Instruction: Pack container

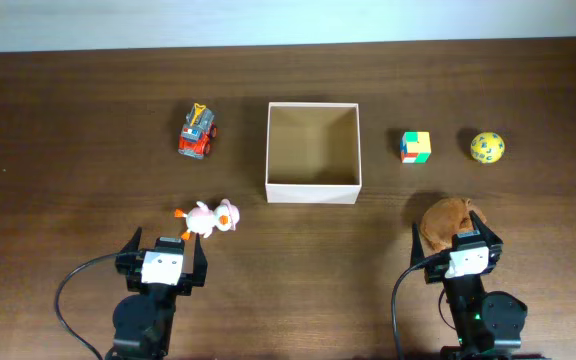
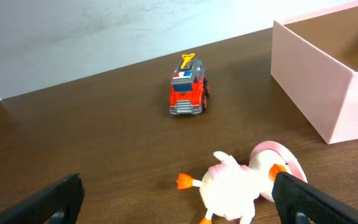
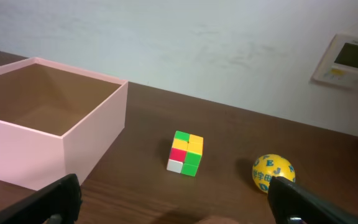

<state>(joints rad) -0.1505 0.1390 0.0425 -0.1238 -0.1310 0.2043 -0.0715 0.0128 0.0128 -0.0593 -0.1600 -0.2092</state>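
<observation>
Your task not yet begun: container [image 1: 313, 190] sits mid-table [image 1: 68, 200], inside bare, nothing packed

All five toys lie outside it: fire truck [image 1: 198, 131] and pink-white plush [image 1: 208, 217] on its left; colour cube [image 1: 415, 146], yellow ball [image 1: 486, 147] and brown plush [image 1: 446, 218] on its right

Your left gripper [image 1: 166, 243]: spread wide, grasping nothing, pink-white plush just ahead

Your right gripper [image 1: 455, 236]: spread wide, empty, over near edge of brown plush; contact unclear

Left for you: every pick and every drop into container

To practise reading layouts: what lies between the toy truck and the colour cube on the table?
The open container sits between the toy truck and the colour cube; the overhead view shows this.
</observation>
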